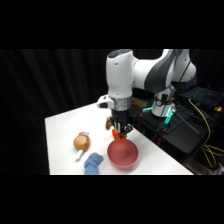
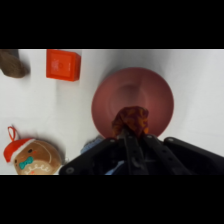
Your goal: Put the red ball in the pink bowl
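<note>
The gripper point(image 2: 131, 131) is clamped on the red ball point(image 2: 131, 120) low-centre in the wrist view, over the pink bowl's point(image 2: 162, 90) near rim, so releasing here risks the ball bouncing outside.

Smooth matt pink bowl point(image 2: 150, 85), white table point(image 2: 60, 105)

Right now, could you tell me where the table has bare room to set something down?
The far-left table behind the gingerbread ornament is bare, as is the strip right of the pink bowl. The front is crowded: ornament, blue thing, bowl, and the gripper with the red ball.
</note>
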Controlling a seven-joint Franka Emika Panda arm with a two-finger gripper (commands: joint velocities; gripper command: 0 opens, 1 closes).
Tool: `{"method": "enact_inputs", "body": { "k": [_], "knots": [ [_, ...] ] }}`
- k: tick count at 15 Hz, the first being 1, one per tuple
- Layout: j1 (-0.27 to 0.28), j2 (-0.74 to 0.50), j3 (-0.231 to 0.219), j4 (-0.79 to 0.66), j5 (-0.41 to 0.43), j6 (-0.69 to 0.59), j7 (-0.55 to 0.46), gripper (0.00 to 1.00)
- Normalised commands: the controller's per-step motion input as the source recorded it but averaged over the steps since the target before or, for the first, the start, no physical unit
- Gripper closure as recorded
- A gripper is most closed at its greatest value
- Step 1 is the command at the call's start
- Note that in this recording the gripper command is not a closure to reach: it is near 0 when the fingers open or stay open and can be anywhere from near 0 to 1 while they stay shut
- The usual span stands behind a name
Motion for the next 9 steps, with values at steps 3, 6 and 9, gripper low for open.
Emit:
{"method": "enact_inputs", "body": {
  "k": [3, 6, 9],
  "knots": [
    [0.020, 0.03, 0.052, -0.17, -0.054, 0.38, -0.16, 0.16],
    [0.011, 0.10, 0.036, -0.11, -0.057, 0.36, -0.18, 0.20],
    [-0.009, 0.14, 0.009, -0.05, -0.078, 0.31, -0.19, 0.20]
  ]
}}
